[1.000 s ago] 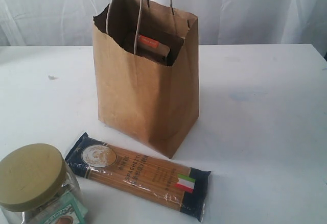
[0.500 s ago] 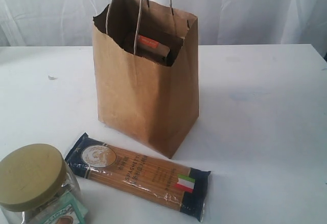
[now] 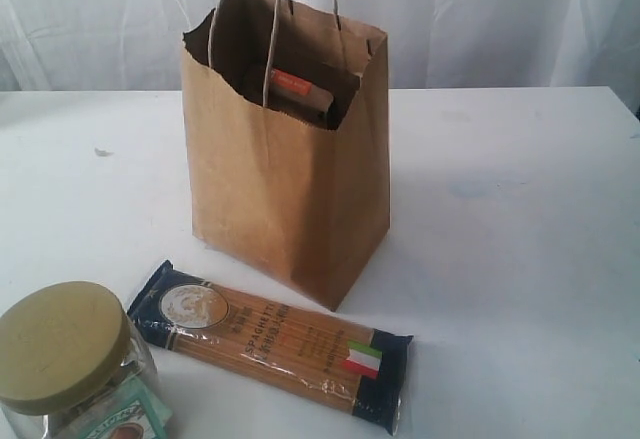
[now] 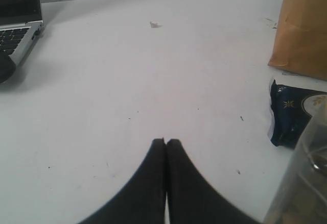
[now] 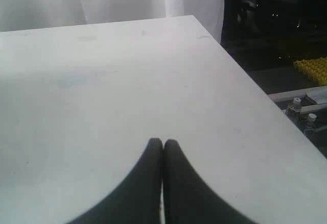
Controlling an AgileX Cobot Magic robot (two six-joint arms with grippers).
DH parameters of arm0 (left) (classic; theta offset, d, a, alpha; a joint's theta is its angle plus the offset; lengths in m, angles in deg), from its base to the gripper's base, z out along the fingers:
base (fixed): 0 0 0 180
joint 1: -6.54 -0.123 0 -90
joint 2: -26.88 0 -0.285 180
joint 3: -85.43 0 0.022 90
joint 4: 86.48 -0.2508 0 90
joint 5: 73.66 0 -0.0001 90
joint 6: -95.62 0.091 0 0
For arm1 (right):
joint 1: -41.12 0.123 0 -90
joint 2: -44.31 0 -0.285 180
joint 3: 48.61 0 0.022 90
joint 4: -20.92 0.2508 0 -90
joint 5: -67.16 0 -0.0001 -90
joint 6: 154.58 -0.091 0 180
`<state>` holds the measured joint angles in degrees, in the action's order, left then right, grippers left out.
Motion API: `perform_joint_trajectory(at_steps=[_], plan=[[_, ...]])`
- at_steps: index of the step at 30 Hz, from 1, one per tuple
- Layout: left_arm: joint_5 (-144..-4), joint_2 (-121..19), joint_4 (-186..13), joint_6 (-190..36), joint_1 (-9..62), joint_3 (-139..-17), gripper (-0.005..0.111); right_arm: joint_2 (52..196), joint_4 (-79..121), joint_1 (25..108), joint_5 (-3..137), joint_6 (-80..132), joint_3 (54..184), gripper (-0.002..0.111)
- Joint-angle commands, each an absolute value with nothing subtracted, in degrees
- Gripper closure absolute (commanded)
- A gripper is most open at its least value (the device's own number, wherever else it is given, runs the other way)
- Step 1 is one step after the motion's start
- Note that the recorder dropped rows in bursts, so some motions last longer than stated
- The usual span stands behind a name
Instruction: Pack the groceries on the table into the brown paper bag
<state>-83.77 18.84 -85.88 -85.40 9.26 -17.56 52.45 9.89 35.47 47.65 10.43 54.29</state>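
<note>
White curtain (image 3: pixel 480 19) closes off the back of the scene, and the plain white worktop (image 3: pixel 500 209) runs wide on every side of the brown paper bag (image 3: pixel 285 179), which stands upright and open with its loop handles raised.

By my reckoning the packing is partly done. The orange-labelled brown pouch (image 3: pixel 295 87) is already inside the bag, its top edge showing just below the rim. Two groceries are plainly still out. The long blue-ended spaghetti pack (image 3: pixel 270 344) lies flat near the bag's base on the side facing the exterior camera, close to the bag but not touching it. The gold-lidded glass jar (image 3: pixel 65 344) stands upright just beyond the pack's end, farther from the bag. No can, carton or bottle can be made out for certain, so I cannot say whether they sit deeper in the bag or out of frame.

Neither arm appears in the exterior view. The left jaws are pressed together on nothing, pointing over bare worktop off to one side of the bag, with the bag's corner, the pack's blue end and the jar's glass wall at the margin of that wrist view and a laptop (image 4: pixel 18 15) far across. The right jaws are likewise together and empty, over bare worktop near its edge, with the bag out of that camera's sight.
</note>
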Motion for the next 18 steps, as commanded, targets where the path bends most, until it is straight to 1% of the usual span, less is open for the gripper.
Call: perform_joint_trajectory(at_steps=[1,18], plan=[[-83.46,19.09,-85.46,-85.47,9.49,-17.35,0.107,52.10,9.92,35.02,47.54,10.16,54.17,0.108],[-82.18,19.09,-84.66,-86.27,9.49,-17.35,0.107,52.10,9.78,35.02,47.49,10.16,54.17,0.108]])
